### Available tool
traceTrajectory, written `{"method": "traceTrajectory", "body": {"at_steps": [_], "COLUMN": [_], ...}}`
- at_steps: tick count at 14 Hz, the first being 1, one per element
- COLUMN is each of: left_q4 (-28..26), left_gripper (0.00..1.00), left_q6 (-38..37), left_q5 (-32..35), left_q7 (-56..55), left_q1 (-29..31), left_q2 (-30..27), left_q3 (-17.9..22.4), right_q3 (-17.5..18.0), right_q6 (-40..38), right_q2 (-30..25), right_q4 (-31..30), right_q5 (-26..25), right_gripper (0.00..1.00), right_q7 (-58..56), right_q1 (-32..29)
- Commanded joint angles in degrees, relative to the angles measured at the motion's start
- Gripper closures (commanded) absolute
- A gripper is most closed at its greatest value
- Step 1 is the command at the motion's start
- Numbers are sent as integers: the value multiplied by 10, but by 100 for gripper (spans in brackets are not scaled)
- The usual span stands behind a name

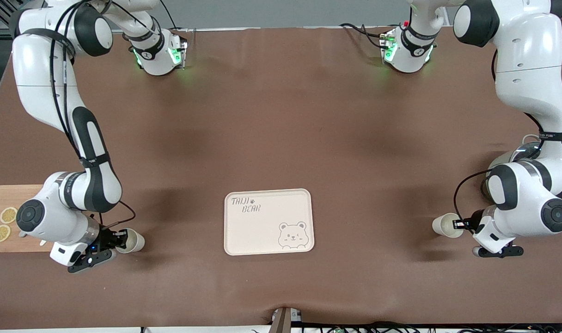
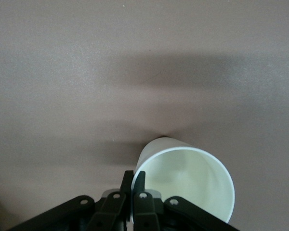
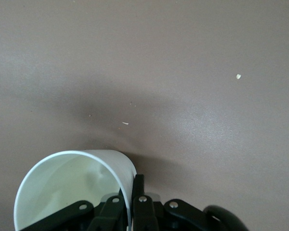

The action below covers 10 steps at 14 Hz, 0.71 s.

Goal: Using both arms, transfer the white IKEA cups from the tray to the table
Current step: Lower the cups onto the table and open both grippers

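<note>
Brown cloth covers the table (image 1: pixel 281 115) before us, the bear tray (image 1: pixel 268 222) between two cups standing upright, our left gripper (image 1: pixel 461 225) pinched on one cup's (image 1: pixel 446 225) rim and our right gripper (image 1: pixel 119 239) on the other's (image 1: pixel 132 241), bottoms pointing down.

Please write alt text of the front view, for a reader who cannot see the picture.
Two white robot arms each grip a white cup by its rim: the right gripper holds one cup beside a wooden board, the left gripper holds the other cup. A cream bear tray lies between them on the brown table.
</note>
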Motion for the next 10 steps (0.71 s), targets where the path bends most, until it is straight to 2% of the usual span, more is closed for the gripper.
{"method": "traceTrajectory", "body": {"at_steps": [1, 3, 4, 5, 10], "left_q4": [2, 4, 4, 4, 14], "left_gripper": [100, 87, 33, 0, 0], "left_q6": [21, 21, 22, 22, 23], "left_q5": [1, 2, 6, 16, 22], "left_q7": [1, -3, 0, 5, -2], "left_q1": [2, -4, -5, -3, -16], "left_q2": [16, 16, 16, 14, 4], "left_q3": [-2, 0, 1, -1, 1], "right_q3": [8, 8, 8, 8, 9], "right_q6": [3, 3, 3, 3, -5], "right_q2": [1, 1, 1, 1, -6], "right_q4": [2, 2, 2, 2, 7], "right_q5": [12, 13, 13, 13, 13], "right_gripper": [88, 0, 0, 0, 0], "right_q7": [-12, -8, -8, -8, -8], "right_q1": [-8, -6, -8, -8, -10]}}
